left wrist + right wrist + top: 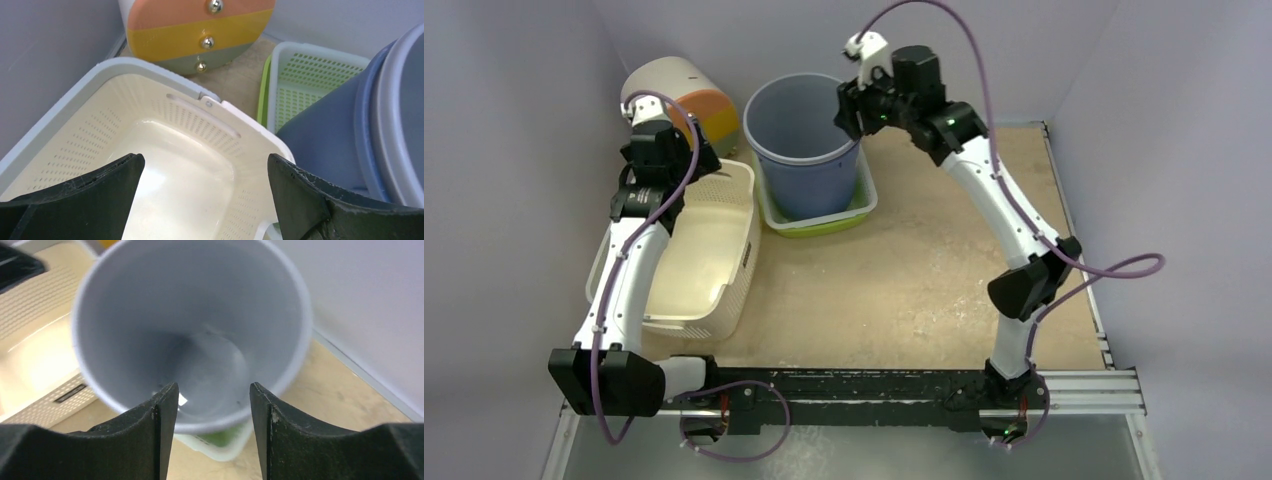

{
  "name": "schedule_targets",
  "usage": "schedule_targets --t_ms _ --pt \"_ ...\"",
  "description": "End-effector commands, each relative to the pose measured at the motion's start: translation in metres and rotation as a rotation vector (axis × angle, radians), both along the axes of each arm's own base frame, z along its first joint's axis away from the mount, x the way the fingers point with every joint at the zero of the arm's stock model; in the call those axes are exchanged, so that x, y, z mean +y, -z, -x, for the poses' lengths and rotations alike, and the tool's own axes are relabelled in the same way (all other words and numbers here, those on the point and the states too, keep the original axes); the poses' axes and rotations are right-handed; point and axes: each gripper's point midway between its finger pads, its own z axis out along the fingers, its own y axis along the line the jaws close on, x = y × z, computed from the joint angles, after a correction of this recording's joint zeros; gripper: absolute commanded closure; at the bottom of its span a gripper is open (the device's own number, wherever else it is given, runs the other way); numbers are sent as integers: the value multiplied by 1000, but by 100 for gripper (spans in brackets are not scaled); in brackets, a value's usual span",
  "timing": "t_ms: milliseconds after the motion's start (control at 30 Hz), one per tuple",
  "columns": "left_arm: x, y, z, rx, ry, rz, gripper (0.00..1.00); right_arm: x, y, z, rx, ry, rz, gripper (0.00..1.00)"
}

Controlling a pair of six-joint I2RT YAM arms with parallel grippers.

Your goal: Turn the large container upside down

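While the left tool gapes wide above the basket, the right tool stands half-open over the bucket.

A cream perforated basket stands at the left side of the sandy-brown desk. Just behind the basket a white drum lies on its side, its round face banded orange, yellow and grey with three metal studs. Just right of the basket's far corner sits a shallow green tray with perforated walls.
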Motion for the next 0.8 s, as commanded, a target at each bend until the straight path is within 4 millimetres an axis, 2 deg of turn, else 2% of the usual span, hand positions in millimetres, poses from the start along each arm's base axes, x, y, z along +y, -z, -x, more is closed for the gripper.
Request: schedule_targets --t_ms 0,133,333,767 --pt "4 0 7 -13 -35 17 4 38 -26 41 -85 -131 63 44" --pt "4 12 10 8 -40 20 4 65 -28 66 -98 -227 51 44" --pt "4 26 13 38 -37 17 4 96 -3 84 -51 -296 70 46" --pt "3 40 17 61 -30 12 4 115 28 64 -42 -301 128 46"
